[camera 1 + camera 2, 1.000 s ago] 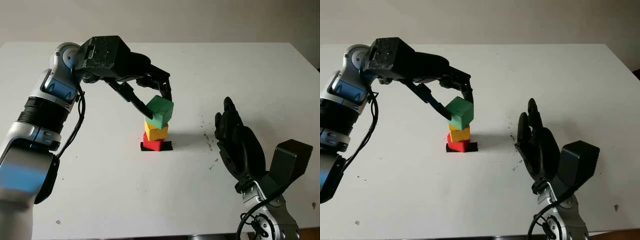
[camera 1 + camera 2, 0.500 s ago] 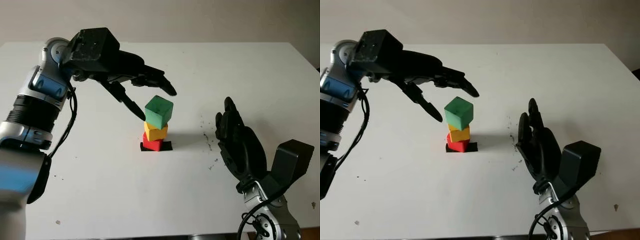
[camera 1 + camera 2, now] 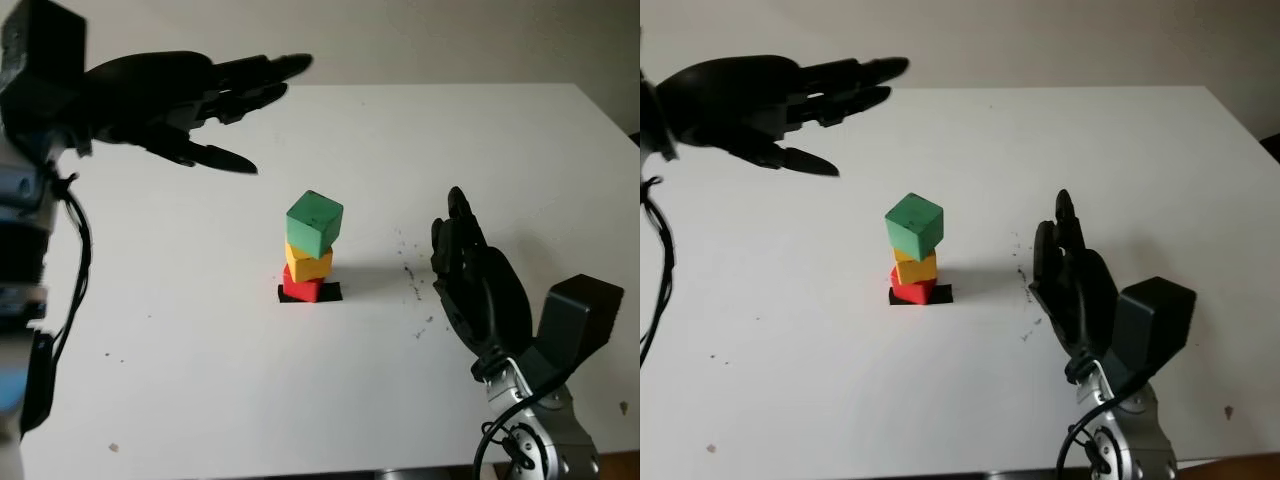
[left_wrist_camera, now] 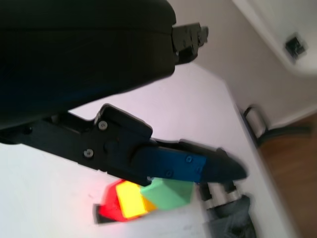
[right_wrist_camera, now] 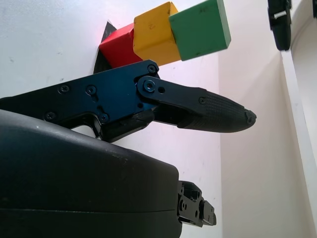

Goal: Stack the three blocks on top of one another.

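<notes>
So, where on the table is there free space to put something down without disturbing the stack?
The table is bare in front of the stack, toward the robot, and to its left below the raised open left hand. Behind the green block is also bare. The tight spot is between the stack (green block, yellow block, red block) and the open right hand.

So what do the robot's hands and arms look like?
Both hands are black, with long jointed fingers: the left hand and the right hand. The right wrist is a silver metal piece carrying a boxy black block and looping black cables.
</notes>
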Robot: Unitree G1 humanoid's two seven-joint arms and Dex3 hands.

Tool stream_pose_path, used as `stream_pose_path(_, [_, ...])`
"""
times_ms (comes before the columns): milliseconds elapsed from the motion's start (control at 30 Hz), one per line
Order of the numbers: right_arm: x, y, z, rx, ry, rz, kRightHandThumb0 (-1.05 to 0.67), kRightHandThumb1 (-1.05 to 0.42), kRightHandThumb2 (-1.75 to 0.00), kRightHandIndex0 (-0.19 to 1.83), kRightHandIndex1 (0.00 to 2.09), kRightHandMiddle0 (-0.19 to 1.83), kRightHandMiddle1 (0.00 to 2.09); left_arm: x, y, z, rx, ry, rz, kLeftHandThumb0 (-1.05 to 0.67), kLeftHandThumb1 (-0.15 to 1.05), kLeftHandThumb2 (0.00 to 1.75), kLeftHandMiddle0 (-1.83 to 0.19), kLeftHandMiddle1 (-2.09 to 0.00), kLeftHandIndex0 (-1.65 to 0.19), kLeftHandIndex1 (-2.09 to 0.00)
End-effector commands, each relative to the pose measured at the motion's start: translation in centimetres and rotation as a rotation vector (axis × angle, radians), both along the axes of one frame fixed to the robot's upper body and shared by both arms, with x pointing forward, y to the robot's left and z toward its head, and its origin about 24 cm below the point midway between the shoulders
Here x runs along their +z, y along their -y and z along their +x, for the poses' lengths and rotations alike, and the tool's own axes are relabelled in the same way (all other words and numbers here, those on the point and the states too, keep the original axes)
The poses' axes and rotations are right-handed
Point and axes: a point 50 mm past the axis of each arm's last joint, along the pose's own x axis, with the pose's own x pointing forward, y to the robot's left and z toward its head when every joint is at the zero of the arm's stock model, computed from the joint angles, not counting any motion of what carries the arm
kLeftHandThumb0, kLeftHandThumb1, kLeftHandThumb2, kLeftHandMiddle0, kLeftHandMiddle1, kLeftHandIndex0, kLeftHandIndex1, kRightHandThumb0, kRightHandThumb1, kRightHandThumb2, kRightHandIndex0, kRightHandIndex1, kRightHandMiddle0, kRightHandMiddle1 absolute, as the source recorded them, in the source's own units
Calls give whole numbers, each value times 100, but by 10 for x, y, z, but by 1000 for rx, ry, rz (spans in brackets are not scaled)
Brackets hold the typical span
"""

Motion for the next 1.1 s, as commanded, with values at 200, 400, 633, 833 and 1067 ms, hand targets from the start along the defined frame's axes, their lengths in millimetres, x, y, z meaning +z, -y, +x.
stream_pose_path(200, [6,2,5,-3,44,-42,-72,-105,-67,-19,0,-19,0,-55,-21,-31,172,-20,-325,-81,105,68,19,0,19,0])
stream_pose_path(400, [7,2,8,4,52,-31,-71,-105,-68,-19,0,-19,0,-117,-12,-50,336,42,-404,-78,105,72,19,0,19,0])
stream_pose_path(633, [5,1,12,-8,52,-21,-72,-105,-68,-19,0,-19,0,-153,17,-61,396,22,-458,-77,105,71,19,0,19,0])
stream_pose_path(833, [4,1,12,-22,51,-31,-72,-105,-69,-19,0,-19,0,-159,31,-64,424,21,-483,-79,105,71,19,0,19,0])
stream_pose_path(1067, [3,1,11,-19,47,-37,-74,-105,-74,-19,0,-19,0,-162,37,-67,408,9,-485,-79,105,74,19,0,19,0])
